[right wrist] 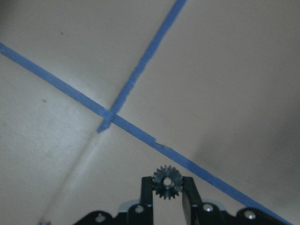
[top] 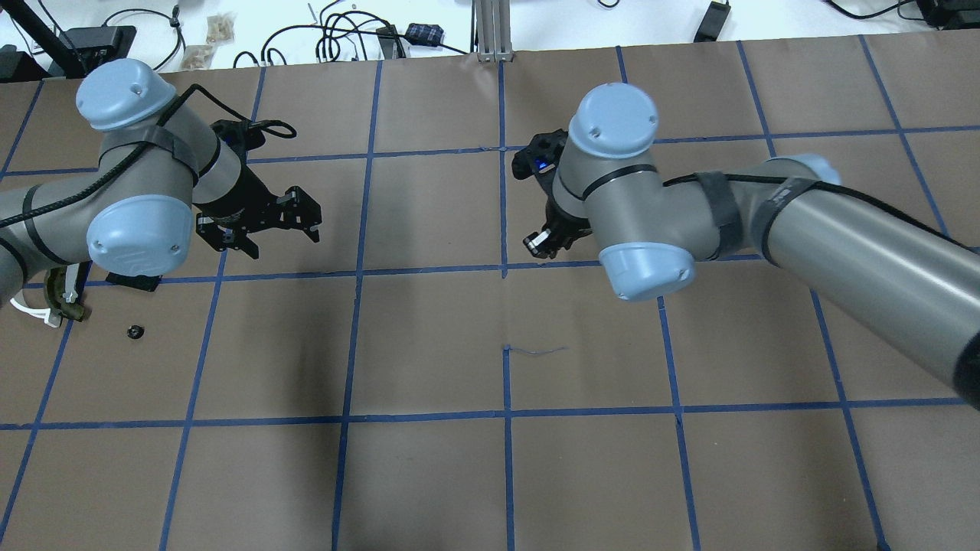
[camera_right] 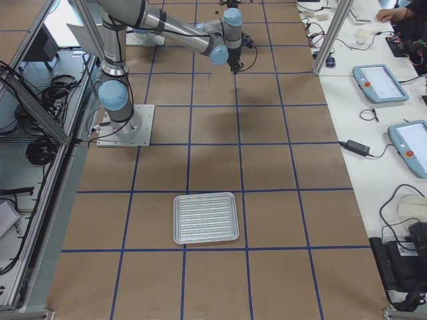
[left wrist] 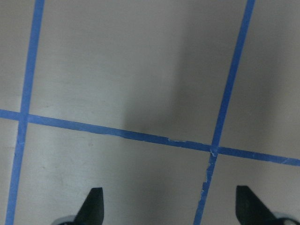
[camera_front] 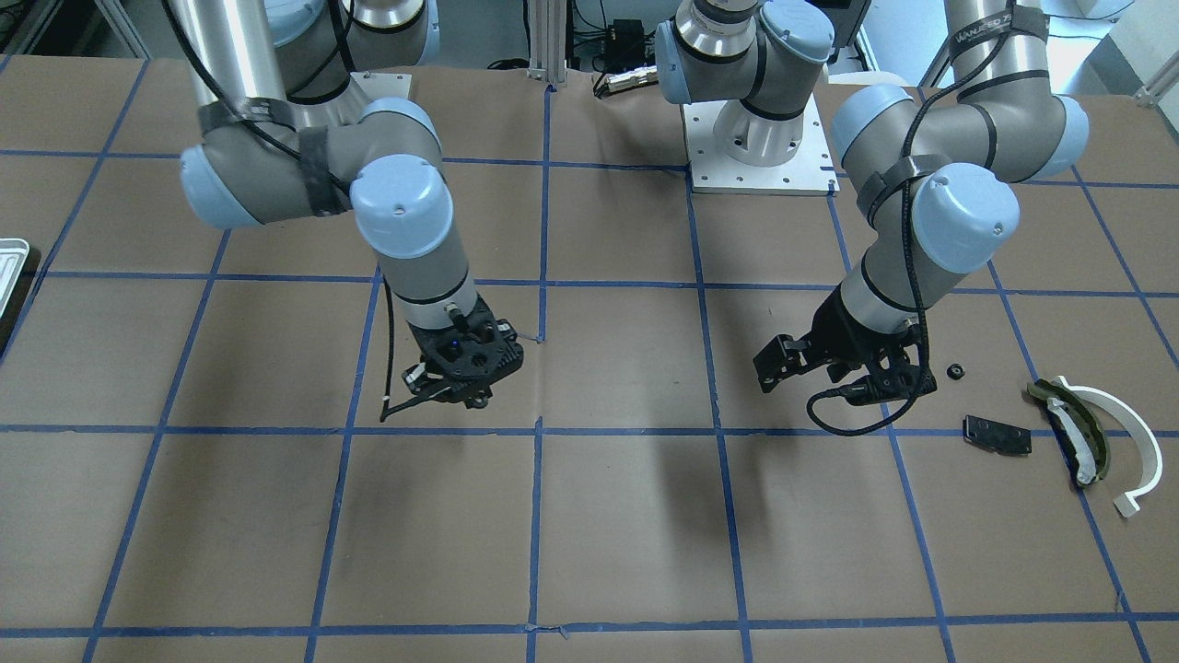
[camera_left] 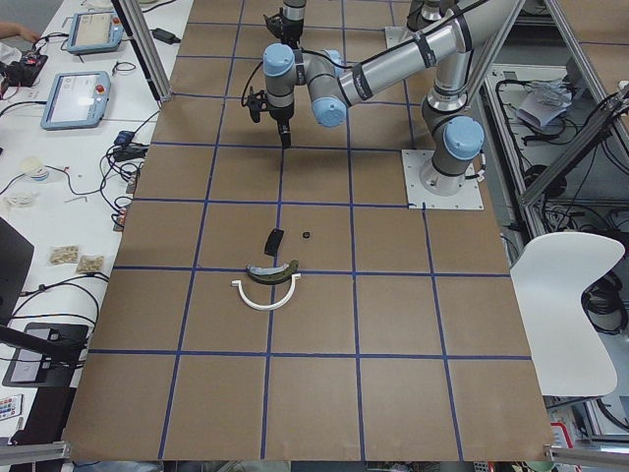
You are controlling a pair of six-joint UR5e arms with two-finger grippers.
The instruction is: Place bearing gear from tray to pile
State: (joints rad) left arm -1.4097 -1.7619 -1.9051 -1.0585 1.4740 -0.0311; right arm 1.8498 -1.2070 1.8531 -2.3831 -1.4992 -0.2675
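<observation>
My right gripper [right wrist: 167, 183] is shut on a small dark toothed bearing gear [right wrist: 166, 181], held between its fingertips above the brown table near a blue tape crossing. In the front-facing view this gripper [camera_front: 474, 398] hangs left of centre. The pile lies at the right of that view: a white half-ring [camera_front: 1126, 433], an olive-and-white strip [camera_front: 1076, 431] and a flat black plate [camera_front: 997, 435]. My left gripper [camera_front: 772, 361] is open and empty, left of the pile; its fingertips [left wrist: 93, 206] show over bare table. The silvery tray [camera_right: 205, 218] lies empty, far from both grippers.
A small black round part [camera_front: 956, 372] lies on the table between the left gripper and the pile; it also shows in the overhead view [top: 135, 331]. The tray's edge [camera_front: 11, 262] shows at the left edge of the front view. Blue tape lines grid the brown table.
</observation>
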